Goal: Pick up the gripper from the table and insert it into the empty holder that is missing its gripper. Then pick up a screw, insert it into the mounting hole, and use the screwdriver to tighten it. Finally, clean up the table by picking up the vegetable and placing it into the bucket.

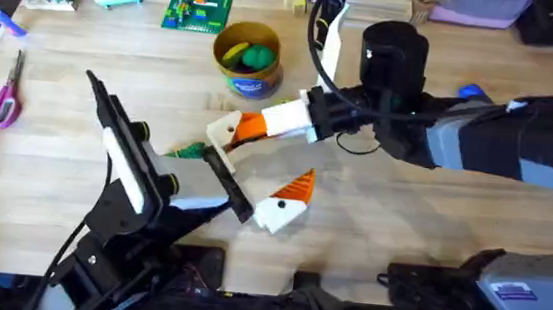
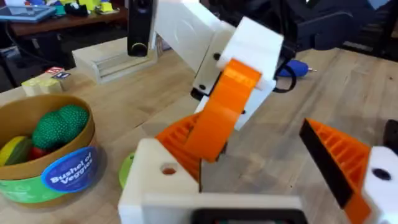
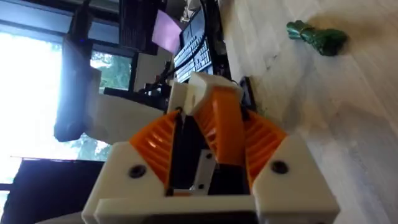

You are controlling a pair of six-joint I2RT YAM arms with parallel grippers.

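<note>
Overhead view: the right gripper (image 1: 241, 132) reaches in from three o'clock and lets go of the orange fingertip (image 1: 249, 126) at the white holder (image 1: 222, 130) of the left gripper (image 1: 255, 168), whose fingers stand spread. The bucket (image 1: 248, 60) sits at twelve o'clock of them, the green vegetable (image 1: 189, 150) at nine o'clock on the table (image 1: 60, 106).

Left wrist view: the fingertip (image 2: 224, 109) lies slanted on the holder (image 2: 165, 177); the blue screwdriver (image 2: 293, 68) rests behind.

Right wrist view: orange pads (image 3: 152, 142) open around the fingertip (image 3: 225, 127); the vegetable (image 3: 316, 36) lies apart.

Black arms with grey shells, white grippers, orange ribbed pads (image 3: 258, 140).
</note>
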